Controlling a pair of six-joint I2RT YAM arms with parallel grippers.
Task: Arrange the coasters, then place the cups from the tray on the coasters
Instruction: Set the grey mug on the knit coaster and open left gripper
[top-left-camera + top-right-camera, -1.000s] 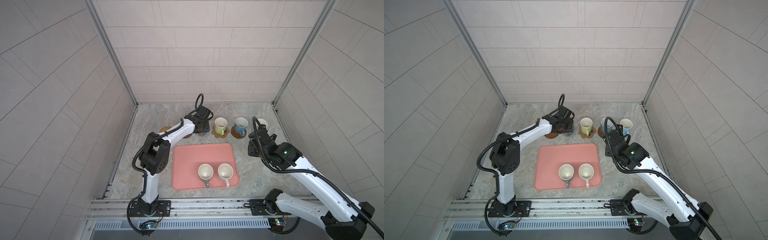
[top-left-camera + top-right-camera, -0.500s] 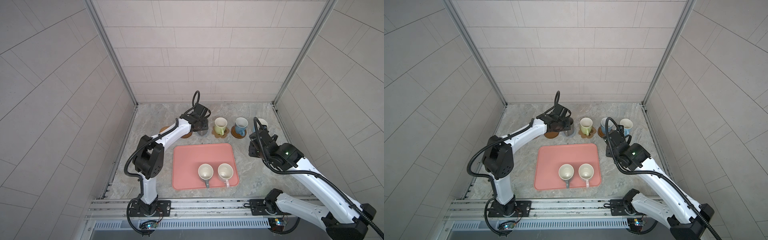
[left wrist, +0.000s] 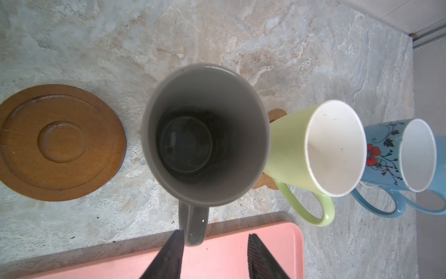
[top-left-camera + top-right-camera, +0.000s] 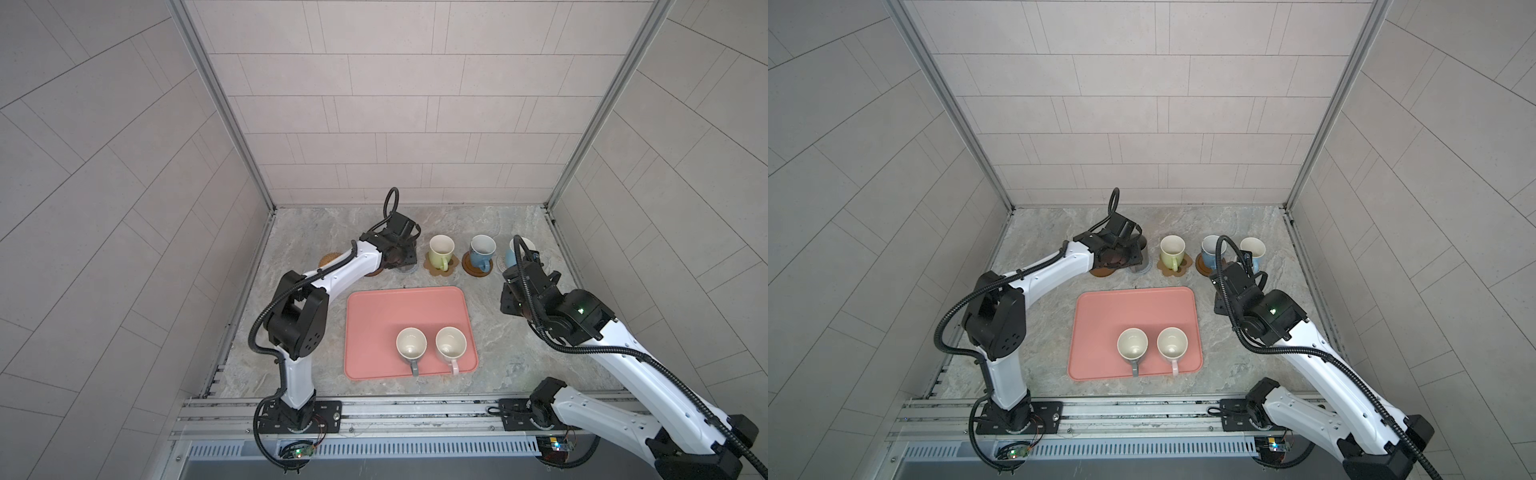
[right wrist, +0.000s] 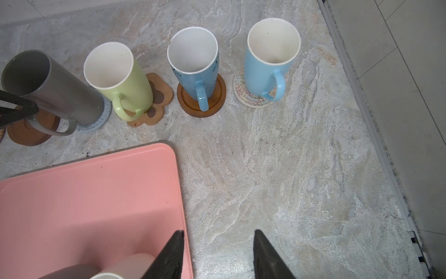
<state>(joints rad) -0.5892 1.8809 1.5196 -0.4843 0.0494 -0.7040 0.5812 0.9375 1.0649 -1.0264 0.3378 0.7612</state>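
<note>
Cups [image 5: 268, 62] on coasters [image 5: 159, 96]: four of six placed.
Grey-handled ceramic mug [image 4: 411, 347] and pink-handled ceramic mug [image 4: 451, 345] stand unplaced on salmon-pink rectangular tray [image 4: 395, 316]; left jaws, right jaws apart, empty.

Grey marble-look tabletop [image 4: 519, 340]. Directly on it: salmon-pink tray [image 4: 386, 316] front-centre. Behind it a row of 6 coasters, L to R: rattan mat [image 4: 327, 260], wooden disc [image 3: 60, 142], blue-grey crochet mat [image 5: 102, 118], paw mat [image 5: 160, 95], 2nd wooden disc [image 5: 214, 103], beige crochet mat [image 5: 241, 93].

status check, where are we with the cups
Left claw open by handle of dark grey mug. Right claw open, empty. That mug sits on blue-grey coaster; grey-handled mug, pink-handled mug on tray. Nothing in the way.
</note>
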